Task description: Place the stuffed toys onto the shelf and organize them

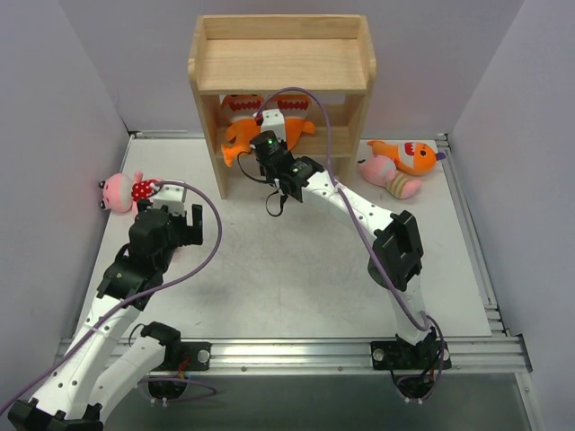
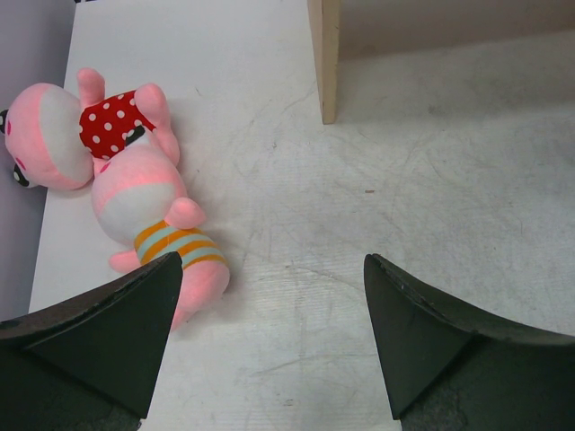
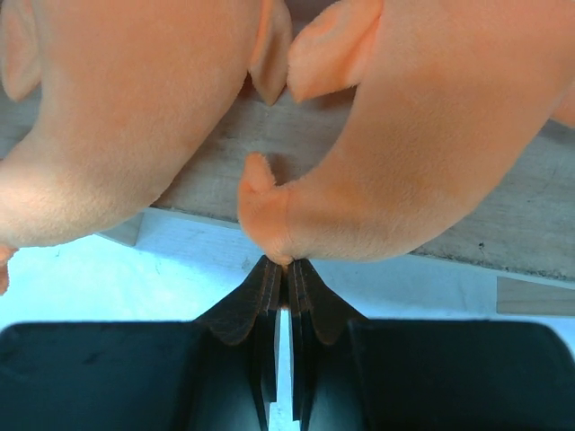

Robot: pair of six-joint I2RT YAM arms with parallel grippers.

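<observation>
The wooden shelf (image 1: 280, 63) stands at the back. Two orange fish (image 1: 238, 106) (image 1: 292, 103) lie on its middle tier. My right gripper (image 1: 267, 144) is at that tier's front edge. In the right wrist view it (image 3: 287, 266) is shut on a tail tip of the right-hand orange fish (image 3: 413, 153), beside the other fish (image 3: 126, 117). A third orange fish (image 1: 415, 154) and a pink striped doll (image 1: 388, 172) lie at the right. My left gripper (image 2: 274, 310) is open and empty over the table, right of a striped doll (image 2: 157, 224) and the polka-dot doll (image 2: 99, 126).
The shelf's left side panel (image 2: 325, 58) stands ahead of my left gripper. Purple walls close in the table on the left, the back and the right. A purple cable (image 1: 323, 117) arcs over the right arm in front of the shelf.
</observation>
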